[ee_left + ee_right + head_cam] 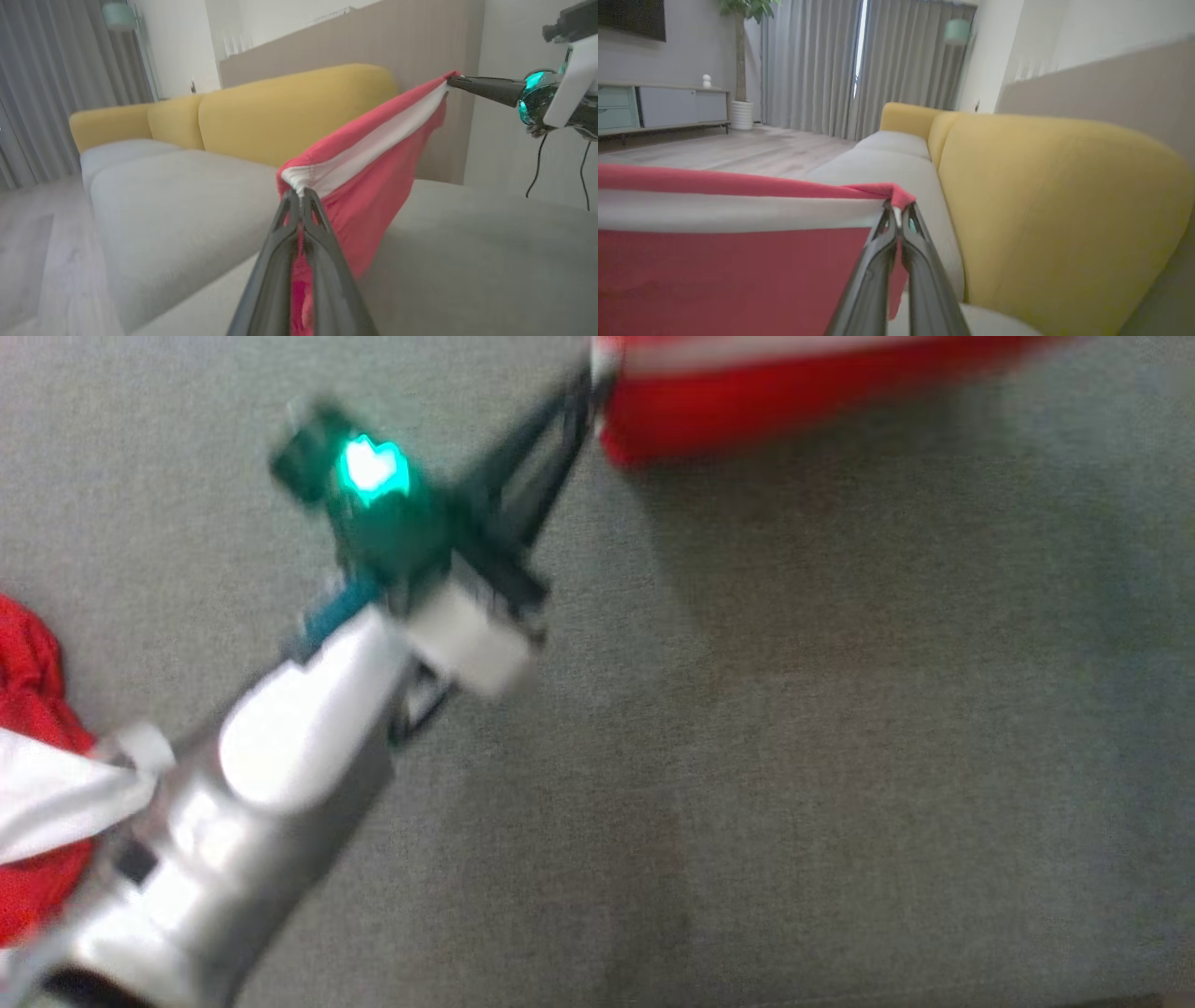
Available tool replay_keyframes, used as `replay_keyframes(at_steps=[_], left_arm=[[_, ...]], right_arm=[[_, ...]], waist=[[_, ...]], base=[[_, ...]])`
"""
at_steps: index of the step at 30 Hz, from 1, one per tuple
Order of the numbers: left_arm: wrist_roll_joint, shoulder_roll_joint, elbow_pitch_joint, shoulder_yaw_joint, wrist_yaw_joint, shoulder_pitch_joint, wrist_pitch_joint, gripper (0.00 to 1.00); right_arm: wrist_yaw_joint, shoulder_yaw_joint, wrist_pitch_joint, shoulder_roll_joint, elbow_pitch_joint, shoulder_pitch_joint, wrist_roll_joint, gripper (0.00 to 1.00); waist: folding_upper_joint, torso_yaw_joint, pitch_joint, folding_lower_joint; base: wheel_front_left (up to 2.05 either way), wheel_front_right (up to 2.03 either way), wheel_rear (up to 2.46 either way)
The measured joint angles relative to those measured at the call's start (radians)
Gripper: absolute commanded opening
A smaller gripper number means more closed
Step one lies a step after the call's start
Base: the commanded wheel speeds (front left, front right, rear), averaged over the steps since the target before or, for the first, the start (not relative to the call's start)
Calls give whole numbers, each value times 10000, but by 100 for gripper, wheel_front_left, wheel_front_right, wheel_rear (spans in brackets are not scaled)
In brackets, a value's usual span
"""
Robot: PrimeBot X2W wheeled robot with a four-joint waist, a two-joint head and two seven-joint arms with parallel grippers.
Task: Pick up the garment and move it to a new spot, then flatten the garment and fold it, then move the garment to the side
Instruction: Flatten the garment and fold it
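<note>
1. Held the garment (369, 200), red with a white band (369, 149), lifted clear of the grey seat surface (467, 261) and stretched in the air between the two grippers.
2. Pinched one end of the band in the left gripper (299, 193), fingers pressed together on the cloth, with red fabric hanging below and between them.
3. Pinched the other end in the right gripper (896, 212), fingers likewise clamped on the corner, the band running off to that view's left.
4. Saw, from the left wrist, the right gripper reaching in from the upper right, a teal light (532, 81) glowing behind its fingers.
5. Worked over a sofa: yellow backrests (289, 112) behind pale grey seat cushions (177, 200), grey curtains (812, 65) beyond.
6. Caught, in the blurred head view, a pale forearm (299, 709) slanting up to the garment's edge at the top, and a patch of red and white cloth (28, 775) at the lower left. That patch belonged to a separate garment.
</note>
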Motion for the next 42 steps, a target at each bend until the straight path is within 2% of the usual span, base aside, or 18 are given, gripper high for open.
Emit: replay_keyframes(at_steps=[6, 12, 17, 23, 26, 30, 33, 37, 42], left_arm=[[52, -40, 36, 8, -217, 2985, 0, 0], [-479, 38, 589, -1078, -299, 5088, 10, 0], [-1187, 654, 437, -2173, -299, 5742, 12, 0], [-1547, 1419, -790, -2493, -249, 6793, 424, 0], [-1741, 1576, -1321, -2476, -140, 7099, 552, 0], [-2349, 1530, -2138, -2132, 31, 7194, 732, 0], [-2832, 1262, -2295, -1841, 52, 6910, 840, 0], [-3595, 658, -2192, -1593, -48, 5941, 1124, 0], [-4144, 127, -1536, -1532, -194, 4504, 1427, 0]], right_arm=[[8, -161, 2, 677, -347, 3111, 451, 0], [8, 105, 660, 660, -951, 5527, 1335, 0], [8, -151, 1235, 439, -2196, 7292, 1762, 0], [8, -1300, 1887, 527, -3643, 9643, 1770, 0], [8, -1787, 2123, 690, -4121, 10065, 1766, 0], [8, -2393, 2592, 796, -4650, 10024, 1768, 0], [8, -2364, 2901, 798, -4589, 9489, 1885, 0], [8, -2036, 3189, 671, -4054, 8000, 2196, 0], [8, -1101, 3473, 128, -3016, 5813, 2566, 0]], waist=[[0, -255, -564, -3], [0, -515, -1420, -4], [1, -618, -2308, -5], [1, -493, -2815, -4], [1, -429, -2843, -4], [1, -314, -2763, -2], [1, -243, -2568, -2], [1, -99, -2143, 0], [0, 162, -1490, 1]], base=[[0, 0, 0], [0, 0, 0], [0, 0, 0], [0, 0, 0], [0, 0, 0], [0, 0, 0], [0, 0, 0], [0, 0, 0], [0, 0, 0]])
